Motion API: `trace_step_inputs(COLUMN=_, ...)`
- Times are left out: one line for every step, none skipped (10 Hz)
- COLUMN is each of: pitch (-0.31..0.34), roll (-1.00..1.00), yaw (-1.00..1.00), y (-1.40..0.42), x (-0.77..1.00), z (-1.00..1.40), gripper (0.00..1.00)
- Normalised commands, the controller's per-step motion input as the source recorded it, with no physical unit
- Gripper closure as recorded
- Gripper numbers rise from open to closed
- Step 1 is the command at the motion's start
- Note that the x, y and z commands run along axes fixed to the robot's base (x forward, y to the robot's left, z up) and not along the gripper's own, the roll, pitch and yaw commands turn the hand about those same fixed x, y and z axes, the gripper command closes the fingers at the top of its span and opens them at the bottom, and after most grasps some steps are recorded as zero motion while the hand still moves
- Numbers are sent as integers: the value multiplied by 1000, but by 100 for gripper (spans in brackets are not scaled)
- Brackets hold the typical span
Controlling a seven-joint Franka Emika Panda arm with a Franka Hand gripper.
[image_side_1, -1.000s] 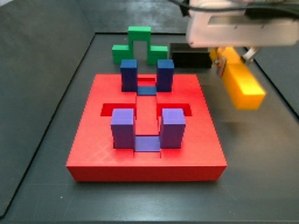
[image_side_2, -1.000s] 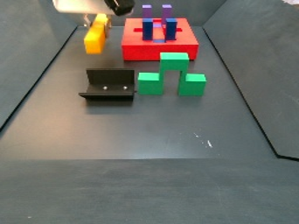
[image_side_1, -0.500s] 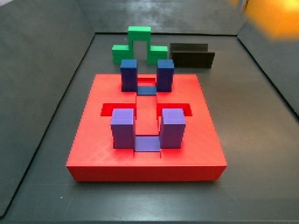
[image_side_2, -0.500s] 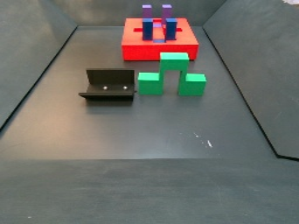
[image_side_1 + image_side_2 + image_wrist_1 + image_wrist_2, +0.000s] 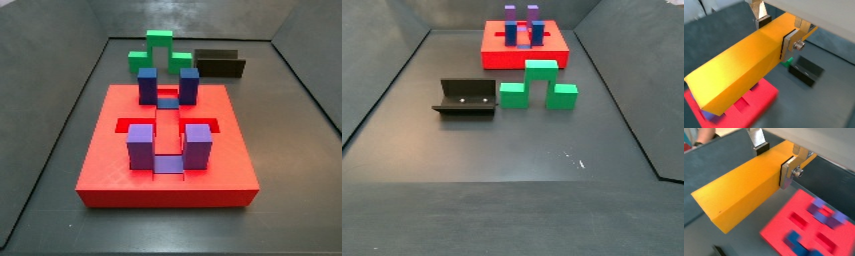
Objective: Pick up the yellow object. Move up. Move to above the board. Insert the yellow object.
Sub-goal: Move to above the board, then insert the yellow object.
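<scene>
Since a second ago we have lifted clear of both side views, where only the board, green block and fixture remain. Both wrist views show what those miss: our gripper clamped on the yellow object near its middle, high above the board. We judge the height gives clearance over the purple blocks before insertion.

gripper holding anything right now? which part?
Yes. In both wrist views the gripper is shut on the yellow object, its fingers clamping the long side faces near the middle. Neither side view shows the gripper.
</scene>
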Motion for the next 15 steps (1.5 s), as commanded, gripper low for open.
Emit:
trace_step_inputs(pitch=13, roll=81, yaw=-28, y=-424, x=-1400, z=249, gripper=100)
trace_step_inputs(pitch=-47, roll=5, yaw=-8, y=-412, x=-1400, z=258, gripper=100)
trace_step_inputs(pitch=-58, roll=-2, yaw=-3, y=-405, x=-1400, z=245, gripper=100)
trace_step_inputs(pitch=-87, roll=-14, yaw=2, y=-164, x=-641, z=103, gripper=100)
trace_step_inputs(pitch=-73, roll=-30, yaw=5, y=-97, x=-399, z=49, gripper=100)
trace_step_inputs(pitch=0, roll=0, yaw=-6, y=0, x=11, z=-174, gripper=100)
trace_step_inputs(pitch=27, roll=-106, yaw=-26, y=0, x=63, z=-920, gripper=100)
trace_step_inputs(pitch=31, roll=-36, yaw=0, y=11, x=171, z=-1000, gripper=100)
trace_step_inputs(pitch=30, roll=-13, yaw=57, y=11, x=266, z=-1000, gripper=100)
trace_step_inputs(pitch=20, roll=-16, yaw=66, y=0, x=289, z=-1000, gripper=100)
trace_step_inputs(pitch=0, roll=0, yaw=169, y=-20, x=211, z=-1000, gripper=100)
trace_step_inputs(pitch=0, roll=0, yaw=234, y=-137, x=171, z=-1000, gripper=100)
trace_step_inputs(pitch=0, roll=0, yaw=240, y=-191, x=140, z=-1000, gripper=100)
trace_step_inputs(pitch=0, roll=0, yaw=257, y=-266, x=71, z=-1000, gripper=100)
trace_step_inputs(pitch=0, roll=11, yaw=320, y=-326, x=-140, z=-1000, gripper=100)
